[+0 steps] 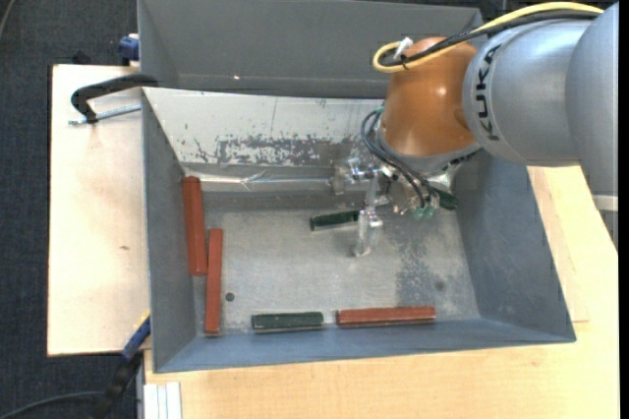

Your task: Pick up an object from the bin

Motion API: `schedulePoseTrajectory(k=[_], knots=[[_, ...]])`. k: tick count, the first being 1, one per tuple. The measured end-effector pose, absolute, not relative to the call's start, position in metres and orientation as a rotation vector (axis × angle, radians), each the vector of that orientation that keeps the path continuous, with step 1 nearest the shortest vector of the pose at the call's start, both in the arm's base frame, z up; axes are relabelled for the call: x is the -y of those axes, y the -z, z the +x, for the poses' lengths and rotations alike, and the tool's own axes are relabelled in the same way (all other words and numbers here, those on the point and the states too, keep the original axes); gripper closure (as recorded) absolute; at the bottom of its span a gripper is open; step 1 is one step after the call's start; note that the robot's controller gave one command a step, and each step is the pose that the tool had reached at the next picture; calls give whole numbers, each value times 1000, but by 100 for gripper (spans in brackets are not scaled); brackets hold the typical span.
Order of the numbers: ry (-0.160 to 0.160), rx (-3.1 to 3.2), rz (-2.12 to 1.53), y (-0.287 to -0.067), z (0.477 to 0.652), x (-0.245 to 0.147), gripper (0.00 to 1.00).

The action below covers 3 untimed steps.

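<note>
Saw the gripper (366,238) low over the middle of the bin (295,43); could not tell whether spread or closed. Found a dark green bar (332,221) just left, one end meeting it. Farther out, noted red bars (195,225) along left and front walls.

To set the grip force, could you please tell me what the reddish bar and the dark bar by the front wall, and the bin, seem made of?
The reddish bar looks like matte wood or plastic: even colour, no shine. The dark bar looks alike, in dull green. The bin looks like grey sheet metal: flat walls, scuffed at the back.
</note>
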<state>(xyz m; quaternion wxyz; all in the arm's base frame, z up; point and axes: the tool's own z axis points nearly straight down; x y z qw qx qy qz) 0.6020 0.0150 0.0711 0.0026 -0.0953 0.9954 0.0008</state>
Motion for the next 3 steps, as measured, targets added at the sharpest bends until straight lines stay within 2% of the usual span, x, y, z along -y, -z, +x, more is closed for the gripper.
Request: schedulePoseTrajectory(k=[1,2,3], knots=[[-3,-3122,-299,-71,602,-15,100],[-8,-3124,-343,-71,566,-81,100],[-1,-3089,-484,-229,561,-74,100]])
